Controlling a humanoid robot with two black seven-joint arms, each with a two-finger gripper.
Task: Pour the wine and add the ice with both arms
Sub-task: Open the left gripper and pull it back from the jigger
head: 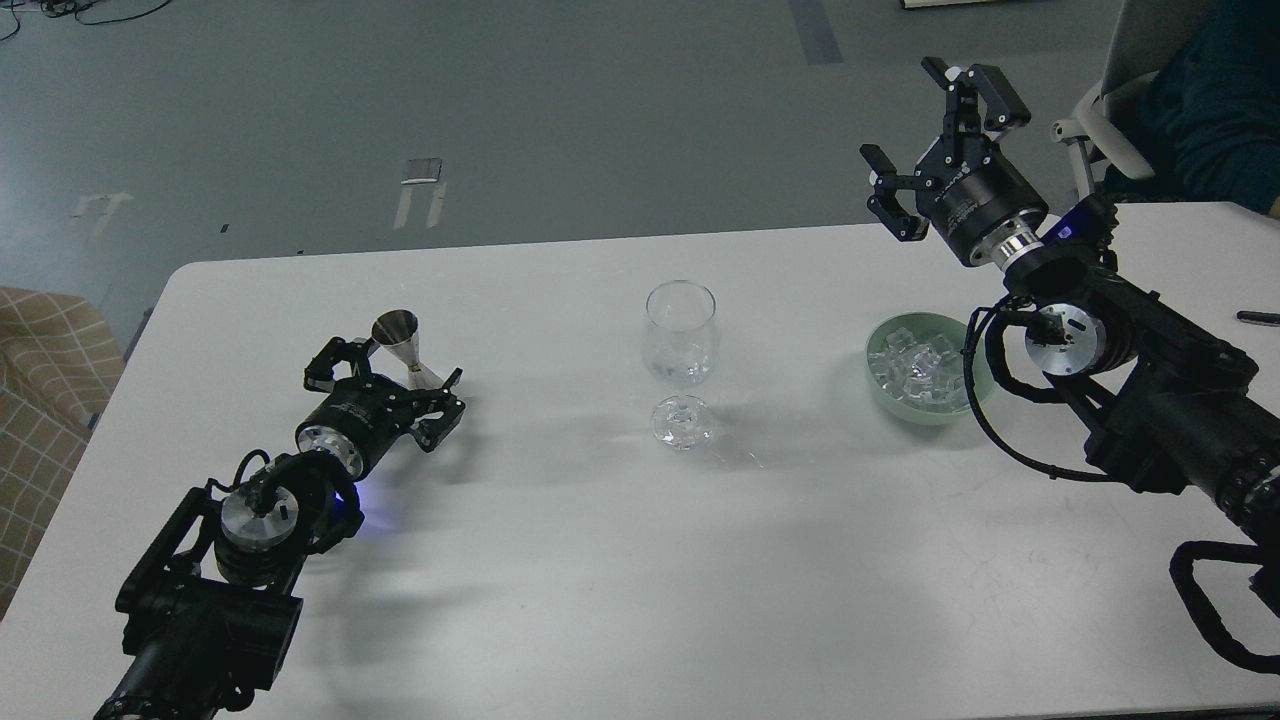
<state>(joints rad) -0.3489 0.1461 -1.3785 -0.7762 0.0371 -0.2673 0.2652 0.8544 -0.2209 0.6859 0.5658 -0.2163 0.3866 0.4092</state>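
My left gripper (385,375) sits low over the white table (560,560) near its left edge, fingers spread apart on either side of a small metal jigger (403,346). The jigger is a shiny steel cone, flared at the top, standing upright; the fingers look close to it, but I cannot tell whether either one touches. My right gripper (925,140) is raised above the table's far right corner, its fingers wide apart with nothing between them.

The wine glass (681,352) stands upright around the middle of the table, closer to the far edge than the near one. It is clear and stemmed with a round foot, and there is bare tabletop all around it. To its right, well apart, a pale green round bowl (880,375) holds the ice (915,365), a heap of small glassy, whitish cubes. My right arm's forearm and looped cable cross just beside the bowl's right rim.

The near half of the table is a broad, smooth, matte white stretch with soft shadows. The far left corner is rounded. A dark pen-like object (1258,318) lies by the right edge. Beyond the far right corner stands a light chair (1095,125).
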